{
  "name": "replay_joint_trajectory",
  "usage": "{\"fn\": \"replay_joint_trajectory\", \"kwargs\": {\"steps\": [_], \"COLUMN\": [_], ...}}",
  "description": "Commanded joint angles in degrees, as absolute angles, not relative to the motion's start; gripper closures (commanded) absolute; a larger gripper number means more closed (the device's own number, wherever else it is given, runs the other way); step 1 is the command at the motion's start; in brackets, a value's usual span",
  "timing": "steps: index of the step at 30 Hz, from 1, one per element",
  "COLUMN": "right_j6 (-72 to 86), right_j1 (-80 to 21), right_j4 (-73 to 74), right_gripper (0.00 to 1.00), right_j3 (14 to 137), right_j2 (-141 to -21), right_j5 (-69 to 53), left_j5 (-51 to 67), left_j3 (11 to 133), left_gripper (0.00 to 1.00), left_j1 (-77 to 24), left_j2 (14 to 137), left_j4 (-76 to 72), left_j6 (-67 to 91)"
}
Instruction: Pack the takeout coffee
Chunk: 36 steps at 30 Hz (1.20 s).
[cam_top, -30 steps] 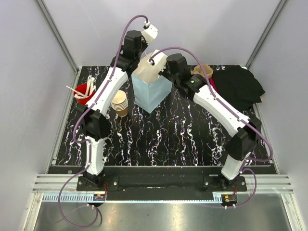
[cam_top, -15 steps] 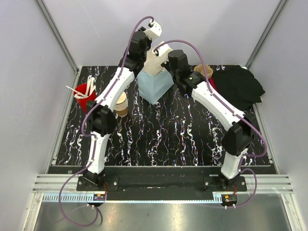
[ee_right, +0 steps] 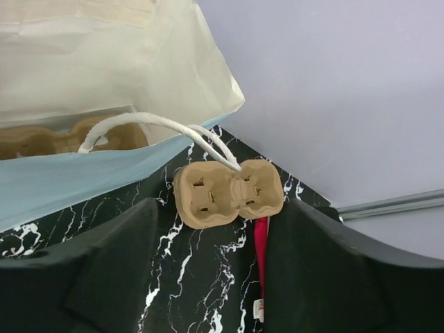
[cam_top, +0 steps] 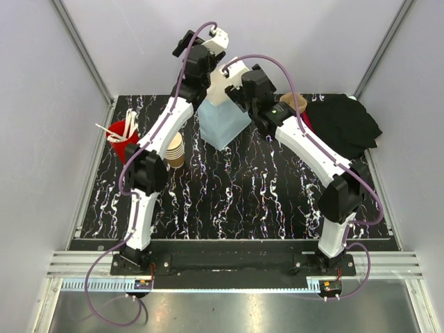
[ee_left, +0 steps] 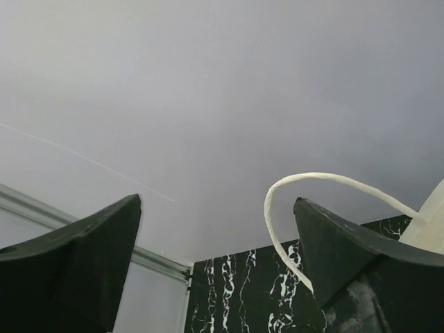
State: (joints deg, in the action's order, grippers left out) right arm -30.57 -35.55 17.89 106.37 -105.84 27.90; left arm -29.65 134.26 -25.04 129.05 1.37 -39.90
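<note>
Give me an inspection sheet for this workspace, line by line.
Surface: black marbled table, no spills seen.
Job's things: takeout coffee not seen; blue paper bag stands at the back, a pulp carrier inside it.
Clutter: stack of cups, red cup of stirrers, black cloth, spare carrier.
Grippers: left gripper and right gripper raised at the bag's mouth, fingers open, holding nothing; white handle loops by the left gripper.
Cables: purple cables arch above the arms.
Surroundings: grey walls, nothing else seen.
</note>
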Motion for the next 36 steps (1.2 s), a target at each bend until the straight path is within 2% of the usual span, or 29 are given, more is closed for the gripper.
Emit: {"fn": "replay_joint_trajectory", "kwargs": {"steps": [1,3,4,8,14,21,28,36], "right_j6": [-28.48,-28.21,-28.13,-27.78,-27.51,-30.58,-32.78,-34.54], "right_j1": [-35.25,-35.16,-35.24,-35.24,-35.16,-34.81,-34.54,-34.28], "right_j4": [18.1,18.54,19.15,20.21,22.41,28.64,37.43,38.06], "right_gripper": [0.12,0.01,0.0,0.0,0.0,0.0,0.0,0.0], "right_j3": [109.25,108.9,108.64,105.57,98.02,87.02,75.43,63.29], "right_j2": [-100.2,-98.36,-97.65,-92.57,-84.22,-74.89,-69.96,-69.7], "right_j5": [27.78,27.51,27.25,26.11,22.77,11.53,5.1,1.06], "left_j5": [-31.2,-30.5,-30.06,-27.52,-20.23,-10.3,-2.47,10.52], "left_j3": [130.63,127.19,125.52,114.29,107.68,98.36,90.45,83.24], "left_gripper": [0.01,0.01,0.01,0.01,0.01,0.01,0.01,0.01], "left_j1": [-23.21,-22.41,-22.15,-20.92,-18.9,-17.32,-12.32,-9.41], "left_j2": [118.4,113.33,111.38,102.06,91.95,82.46,77.52,75.58], "left_j4": [-0.18,1.93,2.37,6.31,19.92,31.89,37.44,37.7], "left_j6": [-34.81,-32.97,-32.44,-30.32,-28.04,-28.74,-27.42,-28.21]}}
